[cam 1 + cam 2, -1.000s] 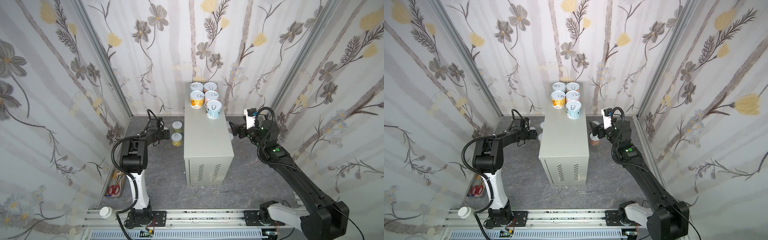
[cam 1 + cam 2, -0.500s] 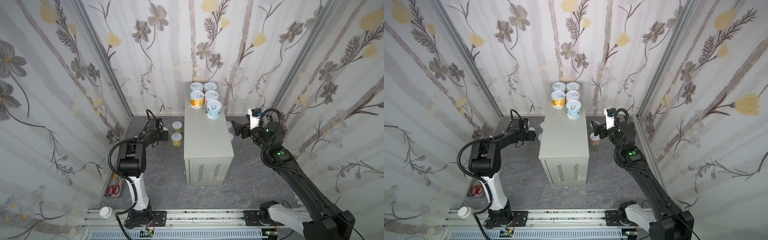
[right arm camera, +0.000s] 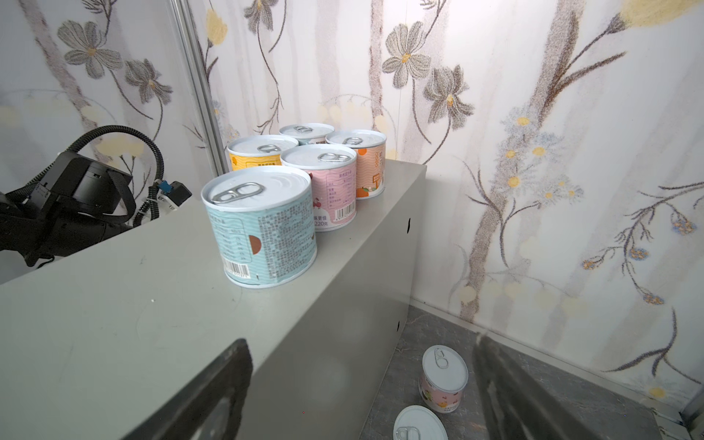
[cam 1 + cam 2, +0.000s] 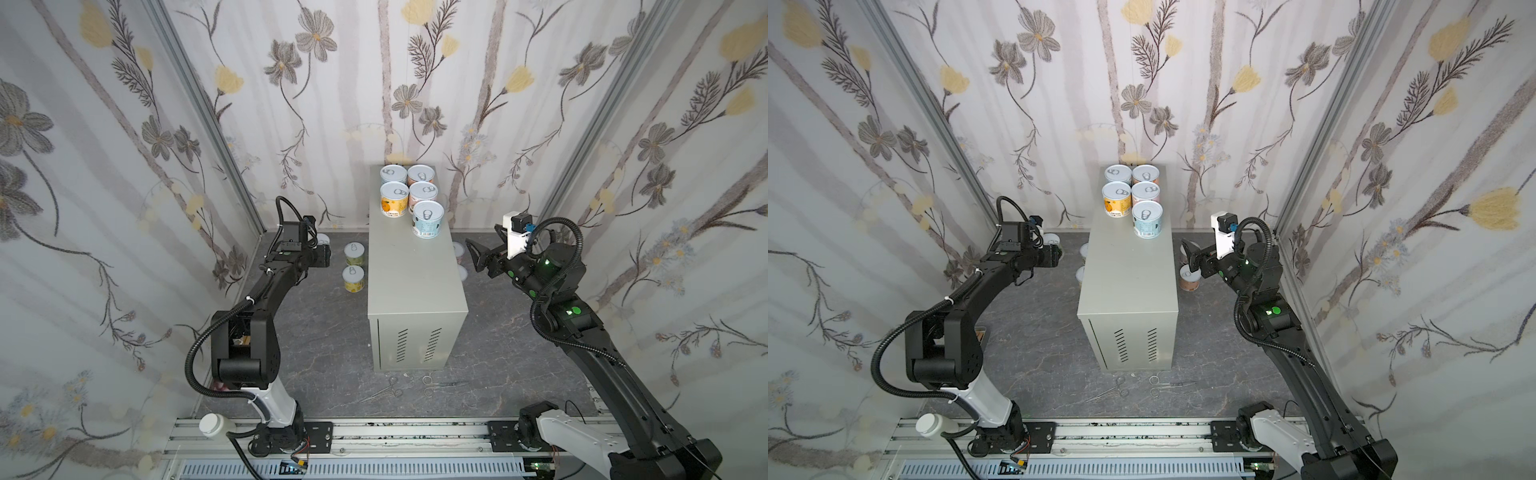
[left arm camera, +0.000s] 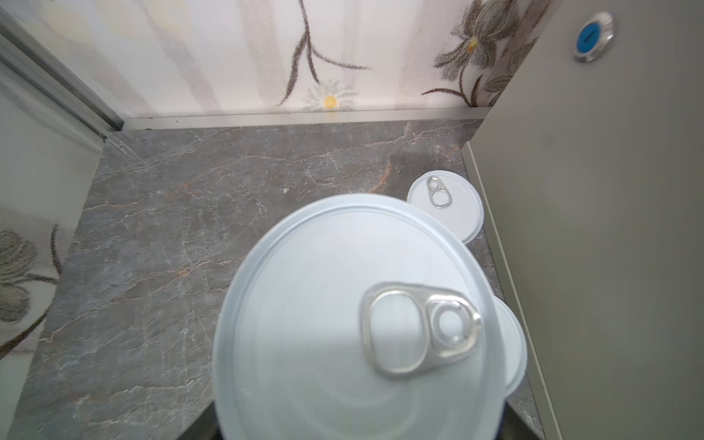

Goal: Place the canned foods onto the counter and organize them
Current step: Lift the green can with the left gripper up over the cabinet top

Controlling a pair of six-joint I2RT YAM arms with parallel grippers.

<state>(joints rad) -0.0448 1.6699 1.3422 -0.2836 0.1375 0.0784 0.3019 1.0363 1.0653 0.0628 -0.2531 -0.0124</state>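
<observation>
Wallpaper [image 4: 332, 104] with flowers surrounds a dark marbled floor [image 4: 324, 332] in both top views; five cans [image 4: 423, 193] cluster at the far end of the grey cabinet's tabletop [image 4: 411, 282]. Left wrist view: left gripper [image 4: 321, 253] closed on a blurred can [image 5: 343, 324]. Right wrist view: right gripper [image 3: 362, 392] wide, empty, beside the tabletop.

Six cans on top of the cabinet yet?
No, the right wrist view shows only five cans standing on the cabinet, clustered at its wall end.
</observation>
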